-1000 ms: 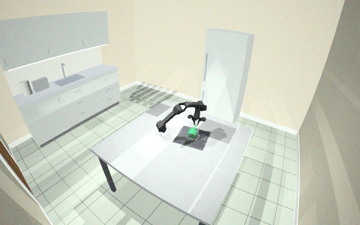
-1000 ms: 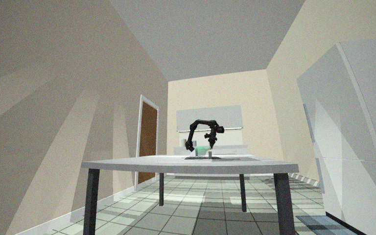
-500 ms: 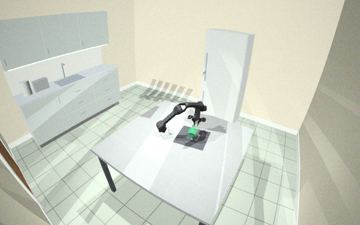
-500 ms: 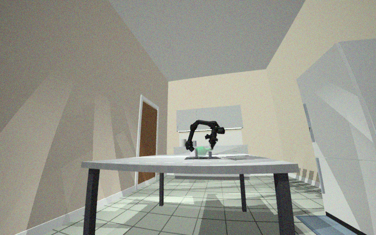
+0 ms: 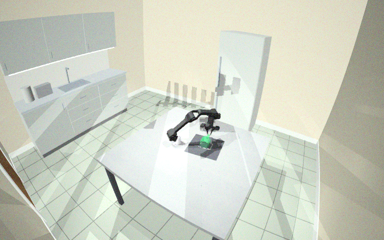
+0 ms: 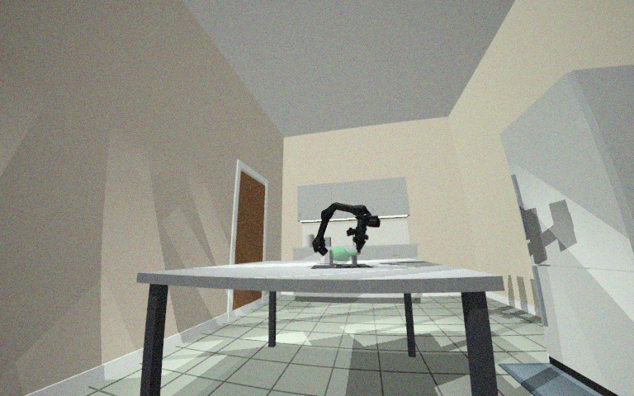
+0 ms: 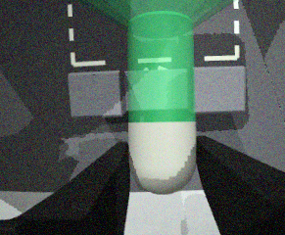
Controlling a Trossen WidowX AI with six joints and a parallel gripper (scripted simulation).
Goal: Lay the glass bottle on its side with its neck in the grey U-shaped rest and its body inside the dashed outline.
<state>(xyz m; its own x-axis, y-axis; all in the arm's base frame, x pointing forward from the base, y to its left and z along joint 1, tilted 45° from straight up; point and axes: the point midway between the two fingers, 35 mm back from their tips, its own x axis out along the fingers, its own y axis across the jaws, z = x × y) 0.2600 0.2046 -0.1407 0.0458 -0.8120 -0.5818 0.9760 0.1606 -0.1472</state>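
The green glass bottle lies nearly level on its side, its neck tilted slightly up. My gripper is shut on its neck at the pale cap end. The grey U-shaped rest shows an arm on each side of the neck, which passes over its gap; whether they touch is unclear. The body is over the dashed outline, mostly beyond the wrist view's top edge. In the exterior view the body looks slightly above the mat.
A dark mat lies under the rest and outline on the white table. The arm's base stands on the table to the left of the mat in the top view. Shadows cross the mat and table.
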